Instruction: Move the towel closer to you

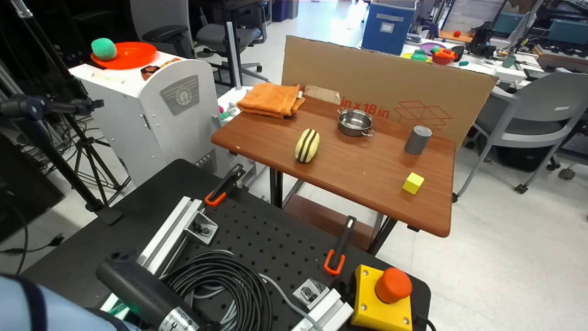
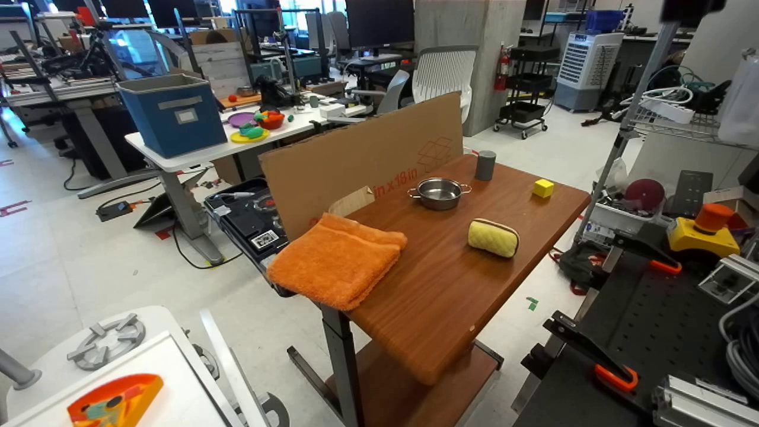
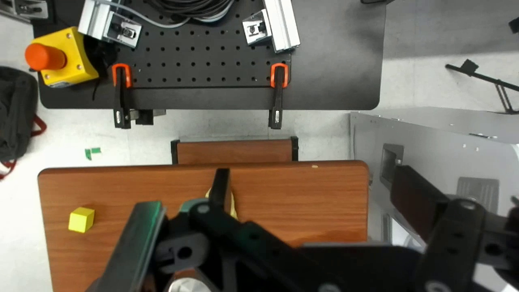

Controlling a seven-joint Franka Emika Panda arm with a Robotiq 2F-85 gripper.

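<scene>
The towel is an orange folded cloth lying flat on the brown table's far corner, beside the cardboard. The towel shows in both exterior views, and it overhangs the table edge a little. In the wrist view the towel does not show; the gripper's dark body covers that part of the table. My gripper is open in the wrist view, its two fingers wide apart with nothing held between them. It appears high above the table. The gripper is out of both exterior views.
On the table stand a yellow striped pouch, a metal pot, a grey cylinder and a yellow block. A cardboard sheet stands along the back edge. A black bench with clamps and a white cabinet are nearby.
</scene>
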